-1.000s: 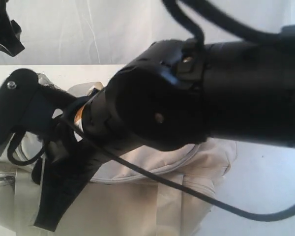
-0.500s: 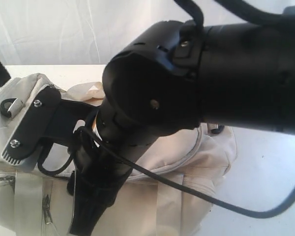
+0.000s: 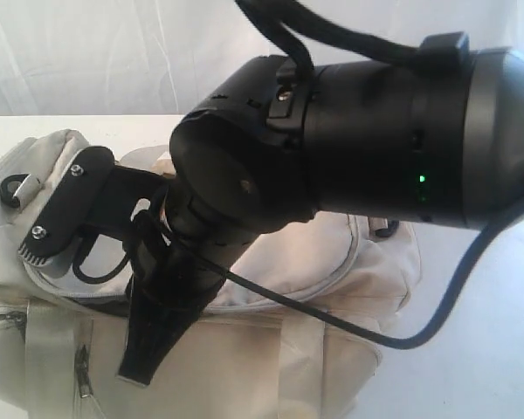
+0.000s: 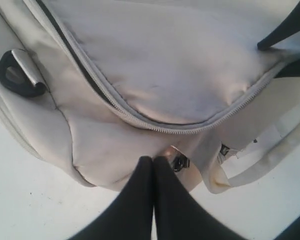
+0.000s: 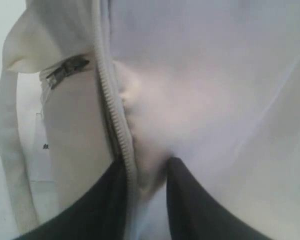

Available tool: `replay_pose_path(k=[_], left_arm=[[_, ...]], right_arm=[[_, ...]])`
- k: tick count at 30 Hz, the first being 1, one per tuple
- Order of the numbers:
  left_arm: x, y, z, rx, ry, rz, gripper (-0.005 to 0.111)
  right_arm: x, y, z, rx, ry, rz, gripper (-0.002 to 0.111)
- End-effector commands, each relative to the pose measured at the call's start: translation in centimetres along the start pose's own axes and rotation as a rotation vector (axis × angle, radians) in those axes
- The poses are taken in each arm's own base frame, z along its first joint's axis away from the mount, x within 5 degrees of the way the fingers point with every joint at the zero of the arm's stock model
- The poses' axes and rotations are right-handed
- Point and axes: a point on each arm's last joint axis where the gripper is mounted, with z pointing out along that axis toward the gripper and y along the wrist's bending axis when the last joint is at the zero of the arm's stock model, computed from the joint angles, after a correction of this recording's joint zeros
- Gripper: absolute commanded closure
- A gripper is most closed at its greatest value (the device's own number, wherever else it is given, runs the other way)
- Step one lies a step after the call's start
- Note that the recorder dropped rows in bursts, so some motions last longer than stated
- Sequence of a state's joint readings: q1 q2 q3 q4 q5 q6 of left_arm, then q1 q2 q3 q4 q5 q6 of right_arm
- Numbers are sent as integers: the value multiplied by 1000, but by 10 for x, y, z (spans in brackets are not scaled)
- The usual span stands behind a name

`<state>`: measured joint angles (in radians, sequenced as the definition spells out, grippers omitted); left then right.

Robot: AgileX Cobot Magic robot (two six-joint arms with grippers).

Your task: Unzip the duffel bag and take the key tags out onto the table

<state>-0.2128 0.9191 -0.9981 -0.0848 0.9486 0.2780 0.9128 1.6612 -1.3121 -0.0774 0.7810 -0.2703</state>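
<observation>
A creased cream fabric duffel bag [image 3: 244,367] is laid on a smooth white table [image 3: 472,349]. Its end is below the tightly closed left gripper [image 4: 153,161]. A fold beside its toothed zipper [image 5: 115,115] is between the closing jaws of the right gripper [image 5: 146,167].

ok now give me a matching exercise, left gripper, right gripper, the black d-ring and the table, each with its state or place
Column one:
1. left gripper
2. right gripper
3. D-ring
4. table

Column two:
a. white, lying under the duffel bag
b. jaws pressed together, tips next to a metal zipper pull
c. black, held in a pale webbing loop
d. closing on a fold of cream fabric along the zipper

Pairs: 1-b, 2-d, 3-c, 4-a
</observation>
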Motion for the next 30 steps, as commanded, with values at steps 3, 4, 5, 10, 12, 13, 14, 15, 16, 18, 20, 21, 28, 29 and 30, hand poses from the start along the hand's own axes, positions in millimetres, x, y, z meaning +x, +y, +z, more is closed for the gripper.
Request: replay_pose_path(k=[3,4,5,10,12,13,14,15,16,18,20,21,28,29,30], left_arm=[[7,-3,11,21,-12,-11,107],[7,-4,13,30,-21,-17,107],[7,-5,14,40,-29,-20,107],[3,-15,19,148,-108,55,107],[1,-21,20,207,-149,96,107],[-1,-24,20,234,-177,119,107],[-2,-26,20,260,-203,132,107],[-4,-27,20,276,-229,136,107],[-6,-28,22,291,-255,136,107],[-10,-28,27,297,-291,123,107],[-14,-24,36,289,-296,105,107],[-18,-22,42,283,-298,94,107],[-46,-10,86,322,-402,60,107],[-50,-8,93,327,-416,65,107],[-53,-6,101,333,-431,61,107]], right_arm=[[-3,-9,-5,55,-15,-14,108],[-3,-11,-5,72,-13,-12,108],[-3,-14,-7,86,-8,-11,108],[-7,-36,-19,160,-17,18,108],[-10,-46,-25,180,-36,39,108],[-11,-54,-29,197,-50,55,108],[-12,-60,-33,209,-59,59,108],[-12,-66,-36,223,-67,69,108],[-14,-73,-41,240,-81,68,108],[-15,-86,-50,268,-102,86,108],[-17,-97,-59,298,-128,106,108],[-18,-102,-62,311,-142,114,108],[-23,-118,-65,350,-193,110,108],[-24,-120,-63,352,-194,111,108],[-25,-120,-62,354,-201,107,108]])
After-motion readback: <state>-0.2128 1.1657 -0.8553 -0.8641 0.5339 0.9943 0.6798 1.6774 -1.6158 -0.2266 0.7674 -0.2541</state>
